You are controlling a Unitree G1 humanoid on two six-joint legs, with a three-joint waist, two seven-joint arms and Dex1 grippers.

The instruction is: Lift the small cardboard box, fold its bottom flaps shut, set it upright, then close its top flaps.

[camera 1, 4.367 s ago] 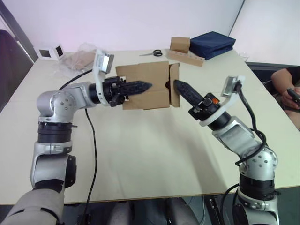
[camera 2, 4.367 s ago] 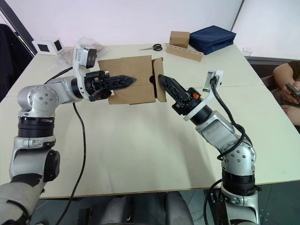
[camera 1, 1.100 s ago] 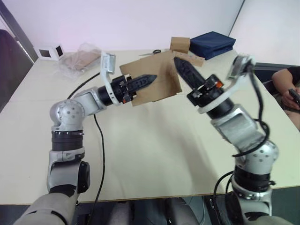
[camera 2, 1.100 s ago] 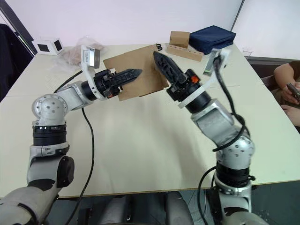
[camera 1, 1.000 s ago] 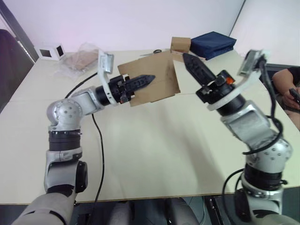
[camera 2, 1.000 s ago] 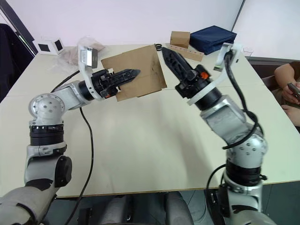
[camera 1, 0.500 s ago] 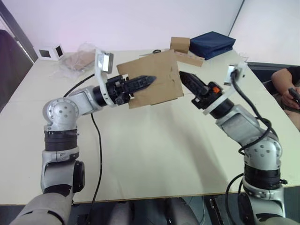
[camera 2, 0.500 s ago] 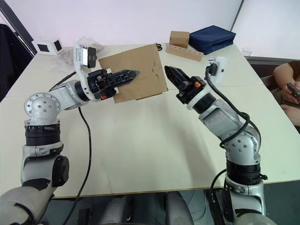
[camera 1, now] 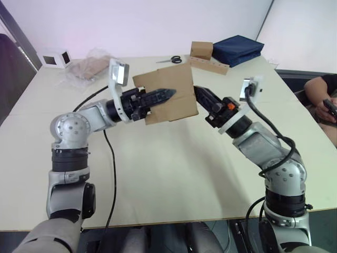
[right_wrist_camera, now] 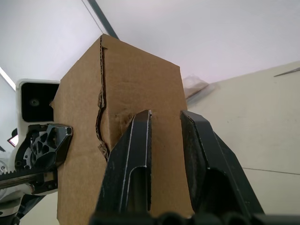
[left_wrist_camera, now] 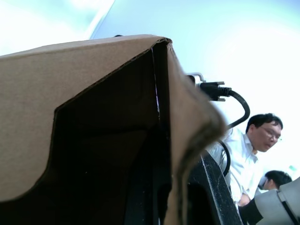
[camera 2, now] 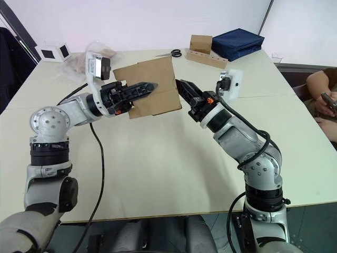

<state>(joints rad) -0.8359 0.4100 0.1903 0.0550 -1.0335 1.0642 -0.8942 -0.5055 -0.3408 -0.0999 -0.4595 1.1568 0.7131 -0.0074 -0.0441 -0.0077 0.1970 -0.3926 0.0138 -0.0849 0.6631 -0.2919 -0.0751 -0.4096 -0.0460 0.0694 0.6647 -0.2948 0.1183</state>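
Two hands carry the small cardboard box (camera 1: 169,98) in the air above the bench (camera 1: 174,168), so that its flaps are free to be worked on. The box is lifted clear of the surface and tilted, with one broad side turned toward the head camera.

The left hand (camera 1: 164,95) reaches across this broad side from the robot's left. Its black fingers pinch a wall of the box: the left wrist view looks into the dark inside of the box, and one finger goes in there, so I judge one finger is inside and the other outside. This grip seems to be the one that bears the weight.

The right hand (right_wrist_camera: 164,123) comes from the other side. In the right wrist view its two fingers stand a little apart, with the tips against the cardboard face, and they do not enclose anything. I think it presses or steadies a flap rather than holds it, which suits the step of folding the bottom flaps.

The box is plain brown corrugated cardboard without print. In the right wrist view one edge is rough and torn-looking, with a small crease near the fingertips. The material looks light and easy to bend, so a hard push may crush it.

Behind, near the far edge of the bench, lie scissors (camera 1: 176,59), another brown box (camera 1: 202,50) and a dark blue bag (camera 1: 238,48).
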